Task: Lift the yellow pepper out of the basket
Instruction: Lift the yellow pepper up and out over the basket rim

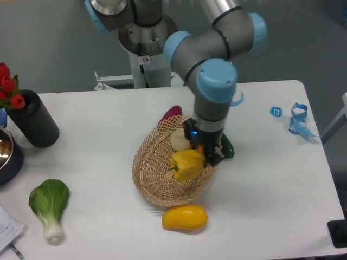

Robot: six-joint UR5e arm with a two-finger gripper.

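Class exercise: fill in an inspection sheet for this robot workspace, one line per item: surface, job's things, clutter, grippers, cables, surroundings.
Surface: white table, rounded corners.
Job's things: yellow pepper at the gripper's fingers, over the wicker basket, which looks tipped; whether the pepper is lifted clear cannot be told.
Clutter: yellow mango-like fruit in front of the basket; bok choy; purple item and dark green item by the basket; pale round item in it; black vase with red tulips; metal bowl; blue strap; blue ring.
Grippers: gripper appears shut on the pepper.
Cables: a dark one behind the table, by the robot's base.
Surroundings: grey wall.
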